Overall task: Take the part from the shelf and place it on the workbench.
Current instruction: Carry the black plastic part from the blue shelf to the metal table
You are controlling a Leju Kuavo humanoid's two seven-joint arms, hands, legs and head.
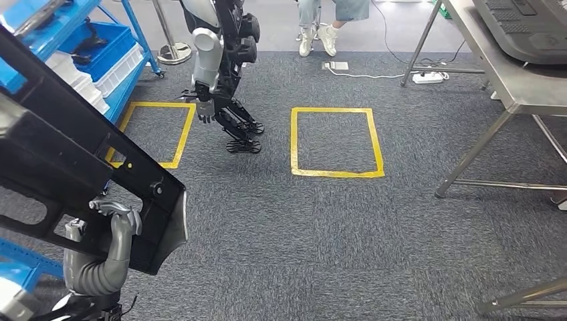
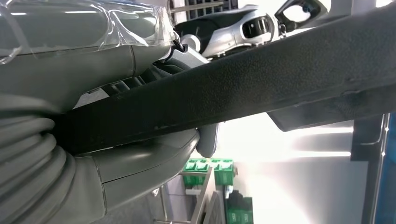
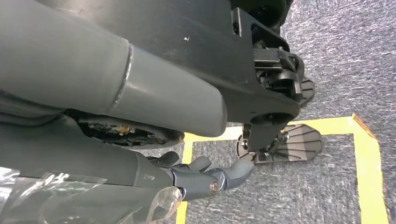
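Note:
The part (image 1: pixel 80 154) is a large black plastic panel with cut-outs, tilted across the left of the head view. My left hand (image 1: pixel 117 231) grips its lower edge from below, the grey thumb hooked over the rim. In the left wrist view a black bar of the part (image 2: pixel 261 79) runs between the thumb and fingers of my left hand (image 2: pixel 130 168). The blue shelf (image 1: pixel 100 47) with bins stands at the far left. The metal workbench (image 1: pixel 515 87) stands at the right. My right hand (image 3: pixel 201 179) hangs over the carpet, fingers loosely out, holding nothing.
Another humanoid robot (image 1: pixel 217 67) stands ahead beside a yellow taped square (image 1: pixel 184 134). A second taped square (image 1: pixel 337 174) marks the carpet in the middle. A grey moulded part (image 1: pixel 521 27) lies on the workbench. A person's legs (image 1: pixel 317 33) and a power strip (image 1: pixel 428 77) are at the back.

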